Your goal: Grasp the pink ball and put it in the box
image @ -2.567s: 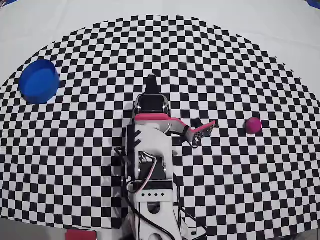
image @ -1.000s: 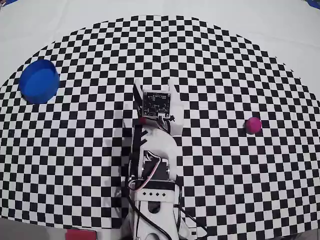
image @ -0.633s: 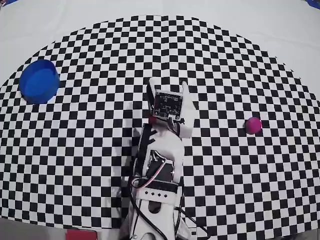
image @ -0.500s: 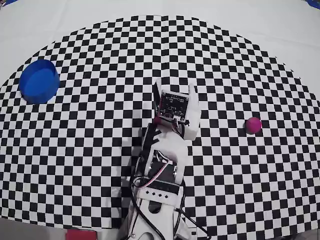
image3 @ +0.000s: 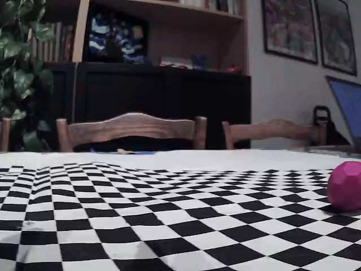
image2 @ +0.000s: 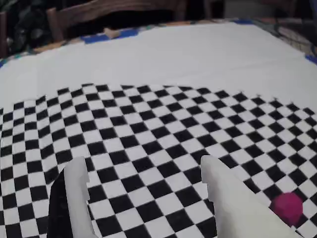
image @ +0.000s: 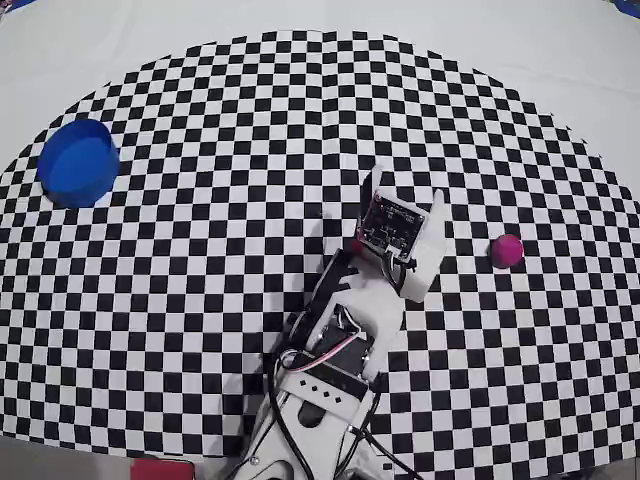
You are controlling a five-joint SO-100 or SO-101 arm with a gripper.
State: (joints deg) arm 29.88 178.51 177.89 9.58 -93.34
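A: Where's the ball [image: 507, 250]?
B: On the checkered surface [image: 200, 300], far right in the overhead view, well apart from the blue box [image: 78, 162] at far left.
A: And the hand [image2: 143, 183]?
B: Spread wide, holding nothing; the ball lies to the right of its right finger in the wrist view.
A: How will it handle?
B: Probably light, smooth and prone to rolling. I'd pinch it across the middle, fingers squarely on opposite sides.

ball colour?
Magenta pink ball, plain, no pattern; the fixed view shows it best.
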